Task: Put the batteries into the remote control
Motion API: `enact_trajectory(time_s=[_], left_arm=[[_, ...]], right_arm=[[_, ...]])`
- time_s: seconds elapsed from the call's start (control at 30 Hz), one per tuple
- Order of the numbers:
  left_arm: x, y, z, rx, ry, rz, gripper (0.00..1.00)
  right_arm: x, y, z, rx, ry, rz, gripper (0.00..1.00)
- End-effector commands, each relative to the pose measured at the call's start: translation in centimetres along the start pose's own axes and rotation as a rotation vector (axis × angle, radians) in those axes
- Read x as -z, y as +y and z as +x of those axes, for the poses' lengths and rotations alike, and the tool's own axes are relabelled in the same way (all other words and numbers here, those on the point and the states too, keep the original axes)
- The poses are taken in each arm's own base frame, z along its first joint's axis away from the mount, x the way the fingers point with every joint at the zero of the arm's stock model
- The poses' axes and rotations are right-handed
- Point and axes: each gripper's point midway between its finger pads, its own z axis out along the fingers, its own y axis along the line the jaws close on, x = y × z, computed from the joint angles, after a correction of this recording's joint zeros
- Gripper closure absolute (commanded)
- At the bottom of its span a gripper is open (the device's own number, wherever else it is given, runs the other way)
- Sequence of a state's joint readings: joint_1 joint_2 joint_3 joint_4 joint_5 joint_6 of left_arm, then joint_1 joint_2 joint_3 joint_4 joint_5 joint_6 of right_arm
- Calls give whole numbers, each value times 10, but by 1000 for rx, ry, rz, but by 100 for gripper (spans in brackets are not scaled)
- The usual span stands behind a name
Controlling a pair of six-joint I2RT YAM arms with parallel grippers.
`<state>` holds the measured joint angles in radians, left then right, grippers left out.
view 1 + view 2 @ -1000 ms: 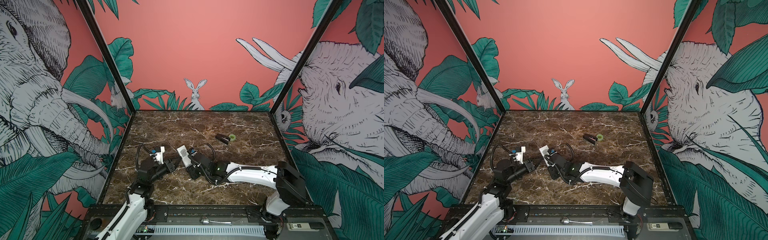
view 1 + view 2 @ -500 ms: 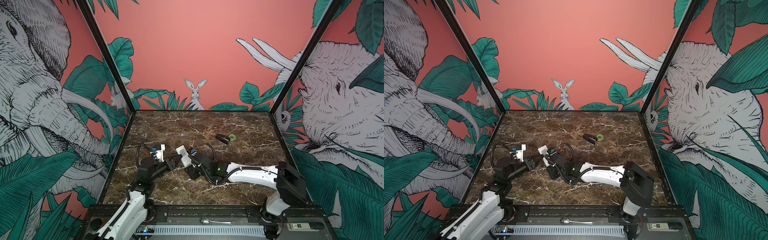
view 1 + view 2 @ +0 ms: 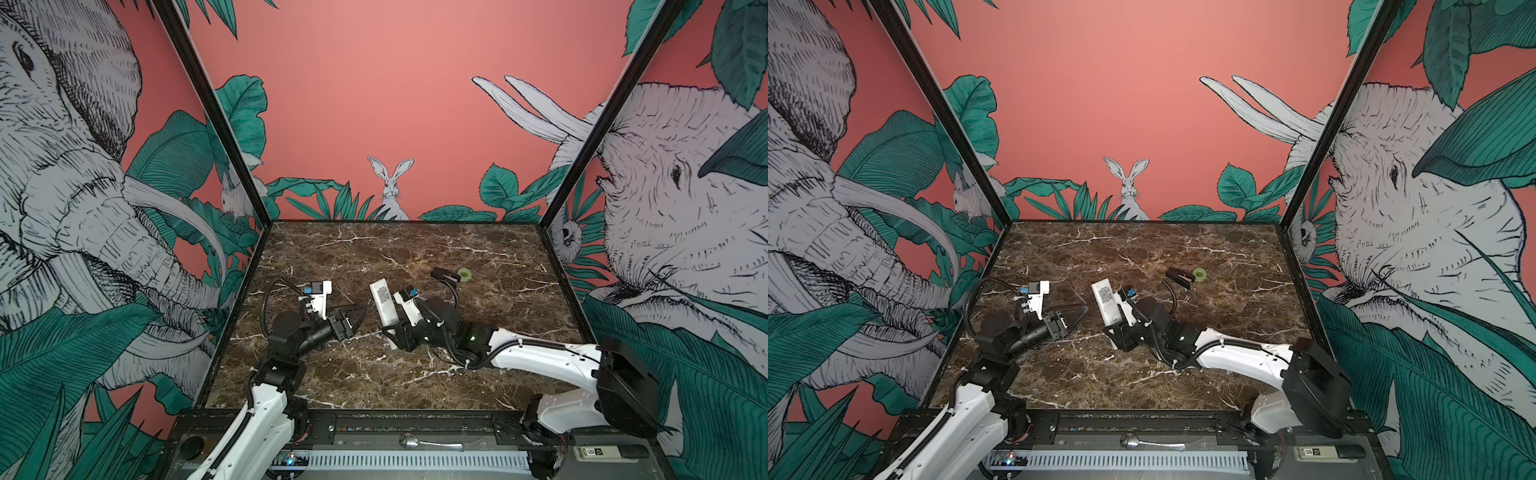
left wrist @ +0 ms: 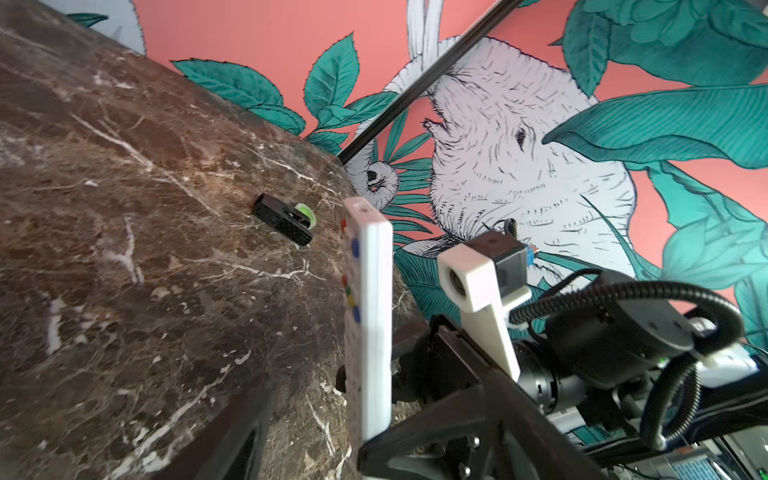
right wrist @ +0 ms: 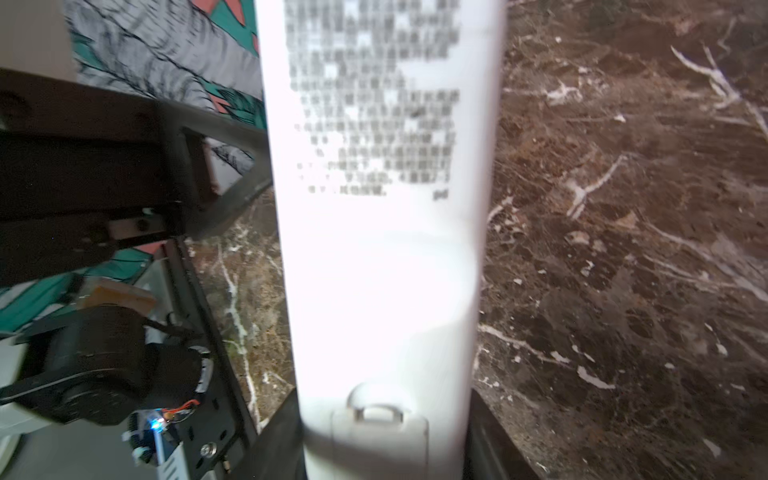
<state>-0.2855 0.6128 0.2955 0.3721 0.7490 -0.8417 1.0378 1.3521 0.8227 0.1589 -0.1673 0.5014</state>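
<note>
My right gripper (image 3: 390, 330) (image 3: 1116, 326) is shut on the lower end of the white remote control (image 3: 383, 305) (image 3: 1106, 302), which it holds tilted above the marble. In the right wrist view the remote control (image 5: 382, 270) shows its plain back with a printed label and a closed latch cover, my right gripper (image 5: 384, 451) clamping both sides. My left gripper (image 3: 358, 315) (image 3: 1079, 315) stands open with nothing in it, its tips just left of the remote. In the left wrist view the remote control (image 4: 370, 316) appears edge-on beyond my open left gripper (image 4: 332, 436). The batteries are out of view.
A black stapler-like object (image 3: 445, 277) (image 3: 1178, 278) (image 4: 282, 220) lies at the back right beside a small green roll (image 3: 464, 274) (image 3: 1200, 273). A spoon (image 3: 415, 442) rests on the front rail. Painted walls close in three sides of the marble table (image 3: 374, 374).
My left gripper's jaws have spread from nearly shut to wide open beside the remote. My right gripper has kept its hold on the remote.
</note>
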Motion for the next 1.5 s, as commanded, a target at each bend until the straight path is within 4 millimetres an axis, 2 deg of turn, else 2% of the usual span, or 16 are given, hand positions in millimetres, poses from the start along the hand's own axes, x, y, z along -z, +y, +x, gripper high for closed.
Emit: enact_trajectory(time_s=[0.0,0.2,0.43,0.53,0.77,1.07,1.47], left_arm=[[4,-36,-8,-103,11,120,18],[13,-73,-20,-174,-32,243,16],[20,-114,-14,-258,-24,359,15],[22,-124,-14,-275,-25,384,15],[22,-132,-16,-272,-29,418,19],[21,-142,-15,-284,-25,459,27],[19,-142,-11,-280,-7,468,52]], right_arm=[[24,45,-34,103,-125,-201,85],[51,80,-48,167,-186,-375,85],[60,104,-56,179,-207,-508,84],[68,114,-62,181,-242,-572,84],[76,124,-62,200,-255,-641,84],[76,128,-58,206,-240,-672,83],[73,133,-56,212,-214,-693,83]])
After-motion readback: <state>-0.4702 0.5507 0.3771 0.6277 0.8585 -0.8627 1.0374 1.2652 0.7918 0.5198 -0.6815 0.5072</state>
